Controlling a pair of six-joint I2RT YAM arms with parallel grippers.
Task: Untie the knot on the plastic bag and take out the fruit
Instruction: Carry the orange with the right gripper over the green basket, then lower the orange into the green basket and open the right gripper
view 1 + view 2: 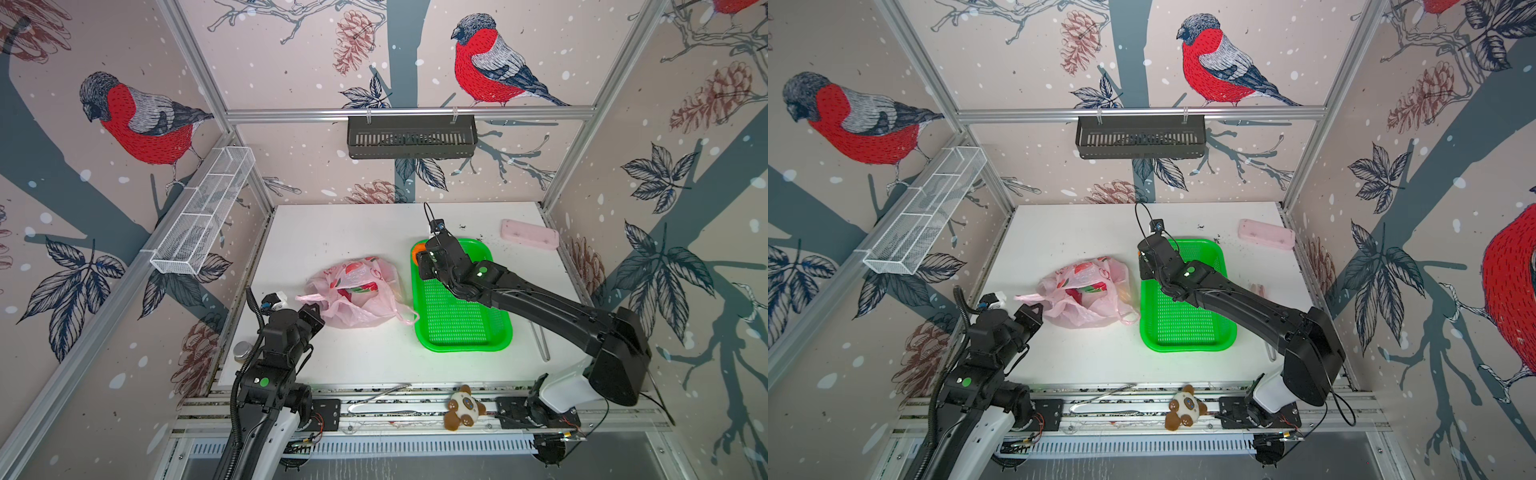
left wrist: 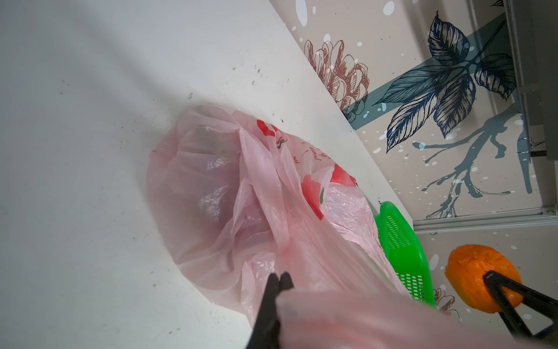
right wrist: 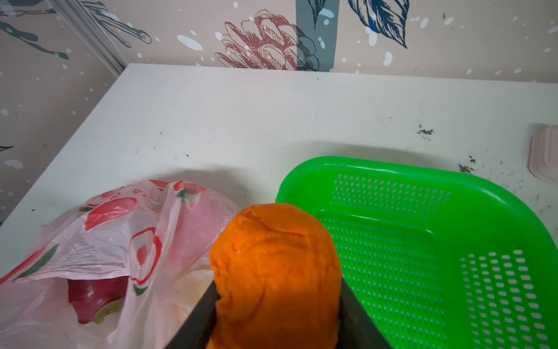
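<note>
Left arm (image 1: 266, 374): lower left of a top view, wrist angled up and right. Left gripper (image 2: 279, 279): jaws pressed together on plastic bag (image 2: 211, 196) film.
Right arm (image 1: 540, 299): reaches from lower right toward centre. Right gripper (image 3: 277, 285): part-spread, clamping 1 orange fruit (image 3: 271, 241).

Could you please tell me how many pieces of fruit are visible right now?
2. An orange is held in the jaws of the right gripper by the rim of the green basket; a magenta dragon fruit lies inside the plastic bag. More may be hidden in the bag's folds.

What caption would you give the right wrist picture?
Right arm's jaws hold an orange, pink plastic bag and green basket close by.
</note>
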